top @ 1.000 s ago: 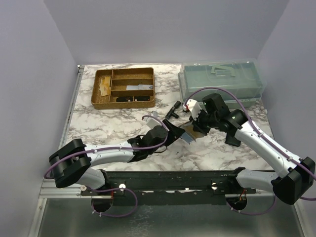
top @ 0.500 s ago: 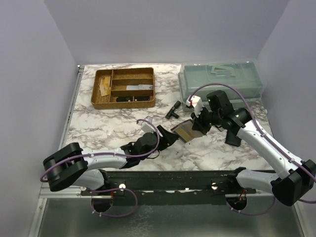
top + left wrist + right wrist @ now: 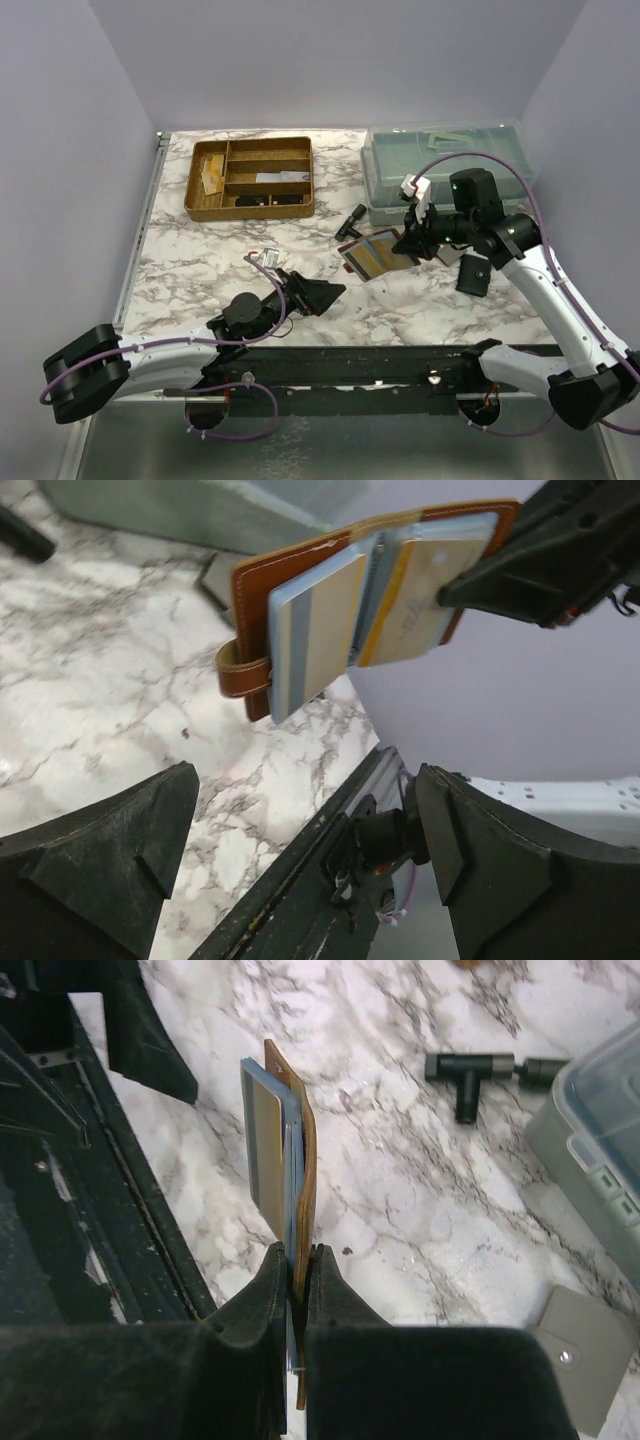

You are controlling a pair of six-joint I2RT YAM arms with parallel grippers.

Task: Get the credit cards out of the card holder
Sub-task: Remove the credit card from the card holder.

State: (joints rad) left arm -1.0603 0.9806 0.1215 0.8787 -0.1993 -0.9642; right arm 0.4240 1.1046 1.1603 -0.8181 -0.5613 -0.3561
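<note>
Card holder (image 3: 250,592) gripped by right pincer (image 3: 296,1256); left pincer (image 3: 322,294) released.
The right pincer is clenched on the holder's edge, holding it above the marble surface (image 3: 200,260), credit cards (image 3: 328,620) inside its pockets; the left pincer gapes wide nearby, empty.

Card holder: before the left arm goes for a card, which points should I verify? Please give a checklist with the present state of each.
1. Right gripper shut on the card holder: ok.
2. Left gripper open wide: ok.
3. Left gripper empty: ok.
4. Credit cards stick out of the holder, edges free to grip: ok.
5. Left gripper lined up at the cards: not ok, it stands apart from them, toward the near edge.
6. Right gripper pinches the holder only, not a card: cannot tell.
</note>
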